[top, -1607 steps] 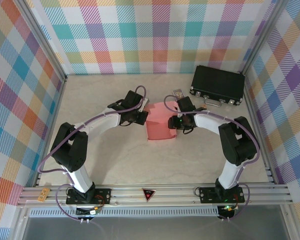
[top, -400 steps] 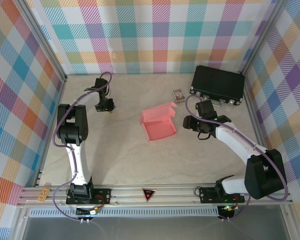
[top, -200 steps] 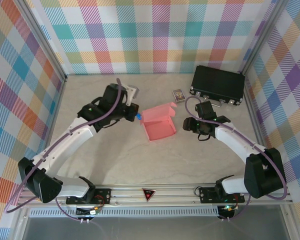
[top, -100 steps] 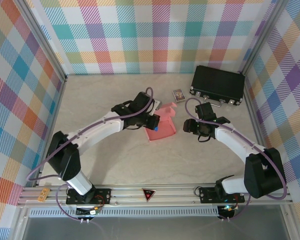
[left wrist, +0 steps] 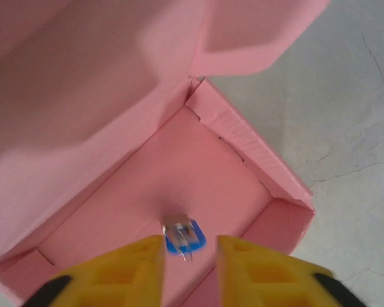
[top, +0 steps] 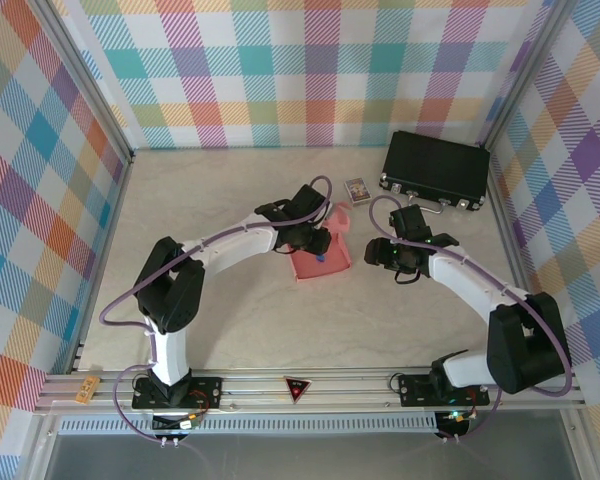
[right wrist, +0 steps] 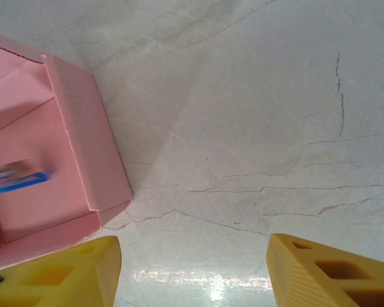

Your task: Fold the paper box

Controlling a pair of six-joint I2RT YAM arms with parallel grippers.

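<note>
A: What has changed?
B: Left gripper (top: 316,243), beside the paper box (top: 333,264) a second ago, now hangs over its open tray at mid-table, fingers apart; a blurred blue item (right wrist: 18,178) lies inside.
A: Right gripper (right wrist: 192,276)? Lettering?
B: Partly open, just beside the box. The print on the card (top: 357,189) is too small to read.

Salmon-pink thin-cardboard paper box (left wrist: 179,173) under the jaws of the left gripper (left wrist: 191,248): matt, smooth faces, soft creases, raw die-cut edges. Small blue object (left wrist: 184,235) just ahead of those jaws: glossy plastic look with a shiny part, too blurred to tell more. Jaws of both grippers, right gripper (right wrist: 192,246) included: yellow matt plastic, ribbed cut-outs. Pale marble-look counter (right wrist: 256,115) between the right jaws: smooth, hairline veins, semi-gloss glare patch.
</note>
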